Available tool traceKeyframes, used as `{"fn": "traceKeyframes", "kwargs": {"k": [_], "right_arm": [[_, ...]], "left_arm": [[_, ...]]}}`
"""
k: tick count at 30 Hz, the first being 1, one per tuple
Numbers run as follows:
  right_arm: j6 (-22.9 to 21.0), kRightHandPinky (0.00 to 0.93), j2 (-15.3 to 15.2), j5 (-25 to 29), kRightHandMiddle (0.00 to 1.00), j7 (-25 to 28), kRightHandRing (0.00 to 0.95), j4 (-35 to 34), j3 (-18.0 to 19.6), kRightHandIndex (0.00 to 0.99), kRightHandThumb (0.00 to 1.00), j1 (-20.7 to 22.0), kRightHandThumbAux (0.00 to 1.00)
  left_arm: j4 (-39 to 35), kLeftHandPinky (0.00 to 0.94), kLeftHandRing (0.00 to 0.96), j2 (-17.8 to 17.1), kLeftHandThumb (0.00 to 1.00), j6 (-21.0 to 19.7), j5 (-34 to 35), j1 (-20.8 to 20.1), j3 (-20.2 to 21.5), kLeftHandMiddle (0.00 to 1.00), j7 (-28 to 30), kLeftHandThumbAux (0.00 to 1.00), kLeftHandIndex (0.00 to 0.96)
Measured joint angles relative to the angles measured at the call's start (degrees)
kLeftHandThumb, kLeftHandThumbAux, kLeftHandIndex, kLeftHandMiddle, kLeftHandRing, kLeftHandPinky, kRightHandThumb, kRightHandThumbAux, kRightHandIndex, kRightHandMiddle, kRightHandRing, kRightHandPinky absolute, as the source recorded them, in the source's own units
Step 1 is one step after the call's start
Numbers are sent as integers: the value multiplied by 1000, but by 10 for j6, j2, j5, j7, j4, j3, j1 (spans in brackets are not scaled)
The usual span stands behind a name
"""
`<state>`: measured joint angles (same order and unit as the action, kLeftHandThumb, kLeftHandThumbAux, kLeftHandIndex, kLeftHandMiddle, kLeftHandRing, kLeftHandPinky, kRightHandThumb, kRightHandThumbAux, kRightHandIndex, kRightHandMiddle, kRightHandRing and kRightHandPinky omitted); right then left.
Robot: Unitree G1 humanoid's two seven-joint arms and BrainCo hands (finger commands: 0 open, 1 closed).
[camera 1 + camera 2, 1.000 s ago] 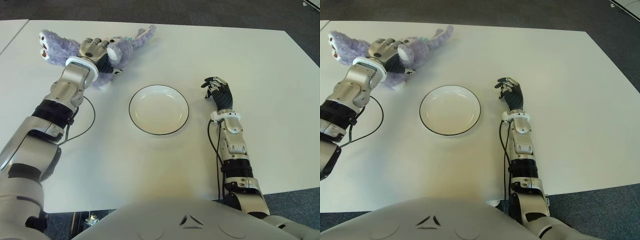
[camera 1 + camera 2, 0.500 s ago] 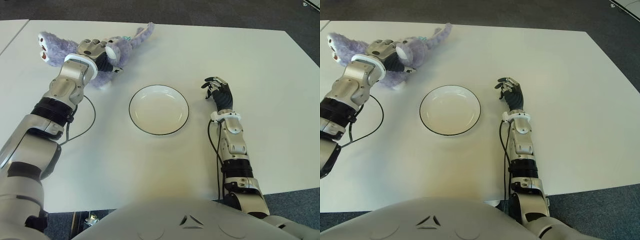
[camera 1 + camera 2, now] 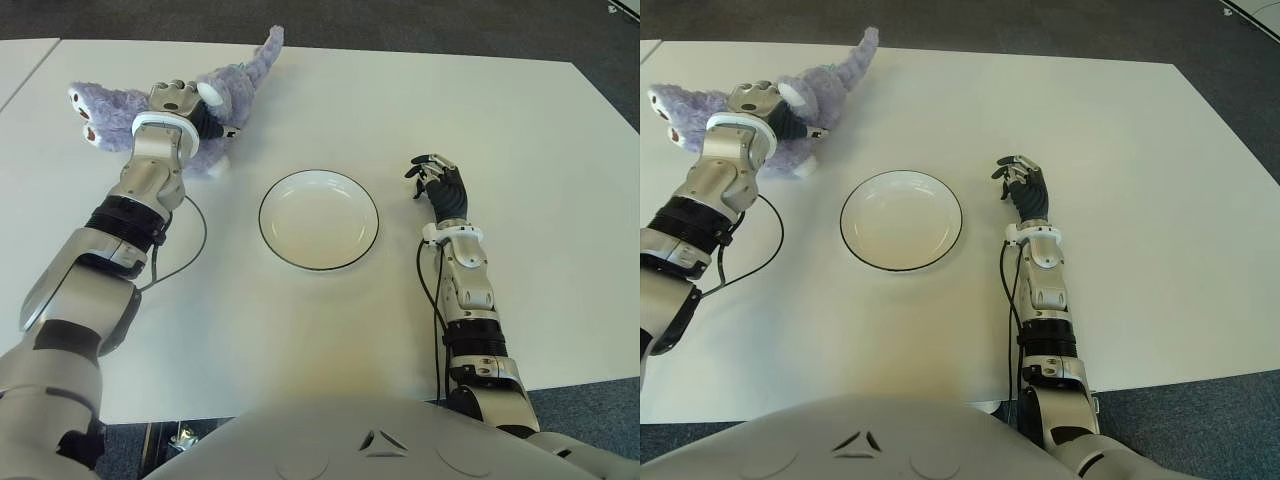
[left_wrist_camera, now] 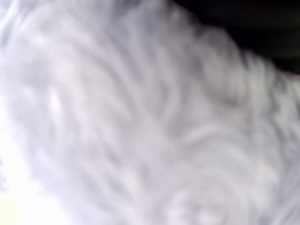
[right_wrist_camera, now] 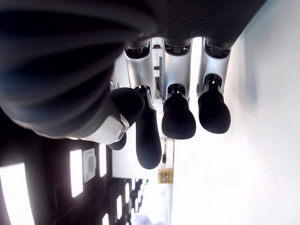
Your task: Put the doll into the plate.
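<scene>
The doll (image 3: 112, 103) is a fluffy purple plush toy at the far left of the white table (image 3: 520, 120), with one long limb (image 3: 258, 55) pointing toward the far edge. My left hand (image 3: 186, 100) is shut on the doll's middle; purple-white fur (image 4: 140, 117) fills the left wrist view. The plate (image 3: 270, 190), white with a dark rim, sits empty at the table's centre, to the right of the doll and nearer to me. My right hand (image 3: 437, 180) shows to the right of the plate, fingers (image 5: 178, 112) relaxed and holding nothing.
A black cable (image 3: 190, 250) loops from my left forearm over the table left of the plate. Dark floor (image 3: 400, 25) lies beyond the far edge. Another white table's corner (image 3: 20, 60) shows at the far left.
My left hand has drawn the doll a little to the left and turned it, so its long limb now points more toward the far edge. The right hand has not moved.
</scene>
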<state>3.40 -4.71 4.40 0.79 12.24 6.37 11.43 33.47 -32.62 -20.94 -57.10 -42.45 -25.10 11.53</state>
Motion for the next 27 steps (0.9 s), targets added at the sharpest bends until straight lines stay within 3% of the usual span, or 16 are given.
{"fn": "traceKeyframes", "kwargs": {"k": [6, 14, 21, 27], "right_arm": [[-8, 741, 1, 1, 579, -1, 767, -10, 1, 422, 848, -4, 675], [-18, 745, 2, 1, 584, -4, 769, -25, 1, 426, 849, -10, 674], [-22, 744, 2, 0, 575, -7, 773, -38, 0, 422, 848, -16, 674], [-27, 745, 1, -2, 582, -11, 775, -46, -1, 424, 848, -19, 674]], "left_arm": [[9, 239, 115, 20, 129, -35, 2, 2, 3, 4, -37, 225, 0], [16, 444, 317, 36, 161, -51, 9, 9, 8, 195, -97, 242, 0], [41, 543, 368, 46, 233, -46, 17, 10, 13, 278, -158, 262, 0], [88, 609, 386, 63, 364, -25, 33, 8, 17, 290, -237, 288, 0]]}}
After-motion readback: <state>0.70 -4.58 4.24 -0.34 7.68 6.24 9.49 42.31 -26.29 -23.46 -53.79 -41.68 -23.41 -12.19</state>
